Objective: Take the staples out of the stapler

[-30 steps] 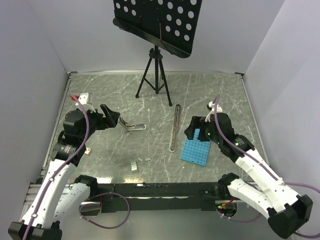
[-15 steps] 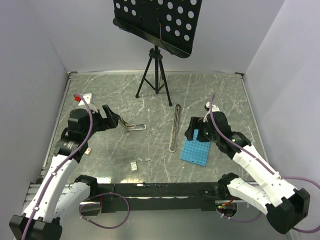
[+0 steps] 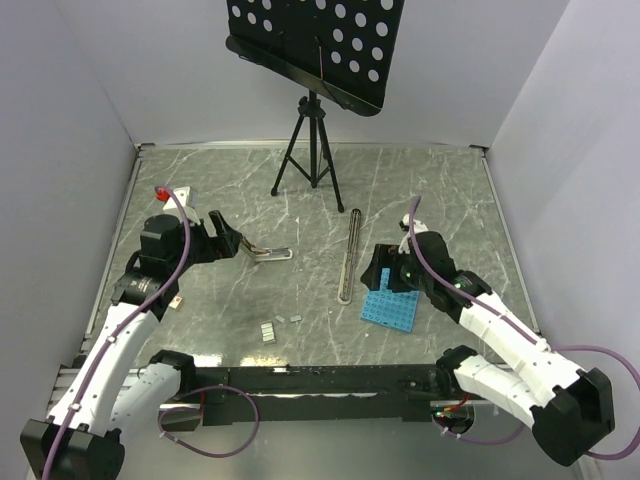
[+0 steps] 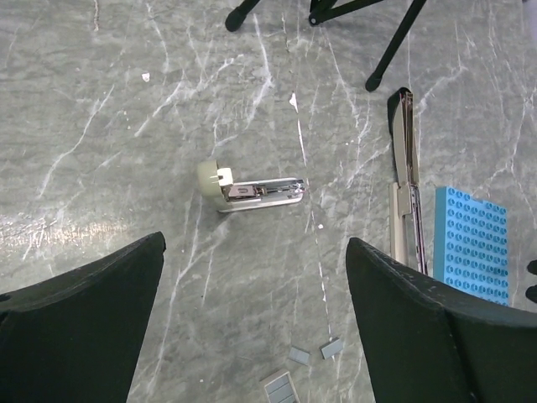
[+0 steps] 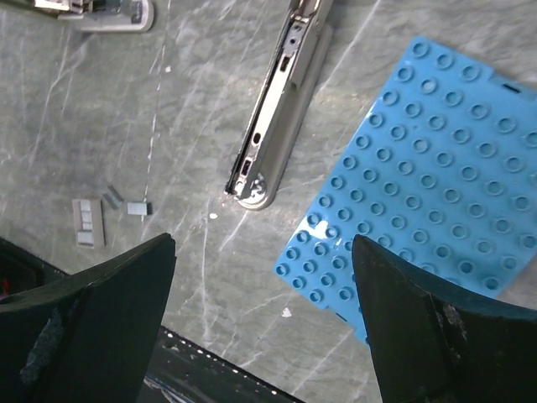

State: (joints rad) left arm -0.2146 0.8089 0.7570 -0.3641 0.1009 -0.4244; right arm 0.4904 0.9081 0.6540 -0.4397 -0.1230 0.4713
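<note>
Room to pass over bare tabletop (image 3: pixel 315 275) between stapler (image 4: pixel 252 191) and long dark bar (image 4: pixel 405 168); hemmed on the right by blue tray (image 4: pixel 471 243) just beside that bar; cluttered nearer the front by staples (image 3: pixel 268 331); barred at the back by tripod (image 3: pixel 311 150).

Small silvery-cream metal stapler (image 5: pixel 117 15) cut off at right-wrist top edge; blue studded plastic tray (image 5: pixel 436 168) at right edge; tiny grey staple strips (image 3: pixel 269 331) uncountable overhead.

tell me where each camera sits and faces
Top external: above, behind the arm bases, looking down on grey marble table; both arms show.
Left wrist: on left arm, facing down at the small silvery-cream metal stapler; left gripper's fingers show.
Right wrist: on right arm, facing down at the blue studded tray and long thin metal bar; right gripper's fingers show.
Both wrists share tray, bar, tiny grey staples.
</note>
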